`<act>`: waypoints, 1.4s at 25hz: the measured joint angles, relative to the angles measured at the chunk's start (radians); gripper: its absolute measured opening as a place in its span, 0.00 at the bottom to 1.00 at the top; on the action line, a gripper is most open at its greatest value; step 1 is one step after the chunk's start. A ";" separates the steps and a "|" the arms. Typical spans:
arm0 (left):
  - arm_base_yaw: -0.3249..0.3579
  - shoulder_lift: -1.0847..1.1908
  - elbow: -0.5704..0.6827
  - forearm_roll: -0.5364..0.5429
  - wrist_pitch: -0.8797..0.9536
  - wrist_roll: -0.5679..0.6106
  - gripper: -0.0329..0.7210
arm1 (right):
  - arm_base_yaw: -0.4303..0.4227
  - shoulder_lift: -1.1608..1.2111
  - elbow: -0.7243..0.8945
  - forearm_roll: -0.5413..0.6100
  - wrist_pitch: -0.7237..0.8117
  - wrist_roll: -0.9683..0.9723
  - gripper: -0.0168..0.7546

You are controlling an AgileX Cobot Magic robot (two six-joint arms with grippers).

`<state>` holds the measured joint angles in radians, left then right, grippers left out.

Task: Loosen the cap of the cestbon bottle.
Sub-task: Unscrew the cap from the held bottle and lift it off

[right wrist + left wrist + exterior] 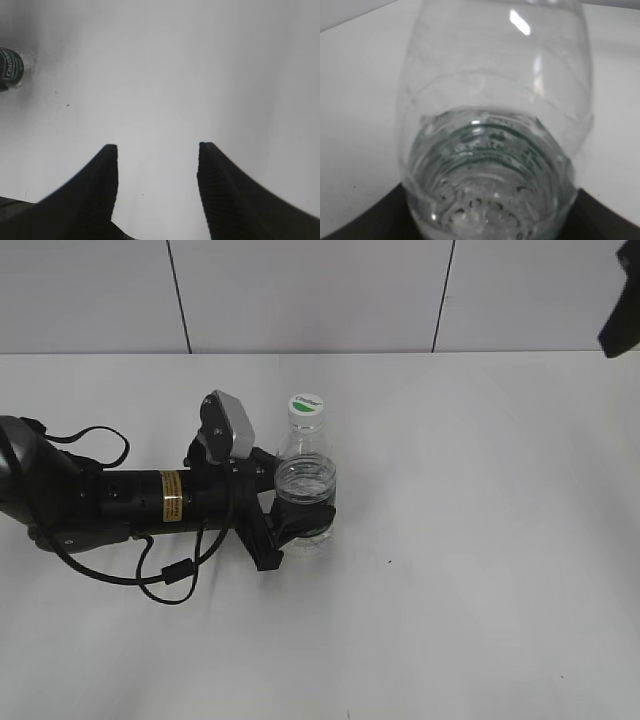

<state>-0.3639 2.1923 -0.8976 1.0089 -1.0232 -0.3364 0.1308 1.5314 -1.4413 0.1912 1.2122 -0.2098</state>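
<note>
The cestbon bottle (305, 475) stands upright on the white table, clear, with water in it. Its white cap (306, 405) with the green logo sits on the neck. My left gripper (303, 525) reaches in from the left and is shut on the bottle's lower body. In the left wrist view the bottle (492, 125) fills the frame between the dark jaws (490, 222); the cap is out of view there. My right gripper (157, 150) is open and empty above bare table, far from the bottle, whose green marking (11, 66) shows at the left edge.
The white table (480, 540) runs back to a grey panelled wall (310, 295). The left arm and its cables (110, 500) lie across the left of the table. A dark part of the right arm (622, 305) shows at the top right corner.
</note>
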 joint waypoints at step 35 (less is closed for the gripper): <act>0.000 0.000 -0.002 0.023 0.002 0.000 0.59 | 0.543 0.436 -0.389 0.091 0.007 0.100 0.53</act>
<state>-0.3639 2.1923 -0.8998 1.0322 -1.0214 -0.3364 0.6735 1.9671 -1.8301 0.2820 1.2195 -0.1097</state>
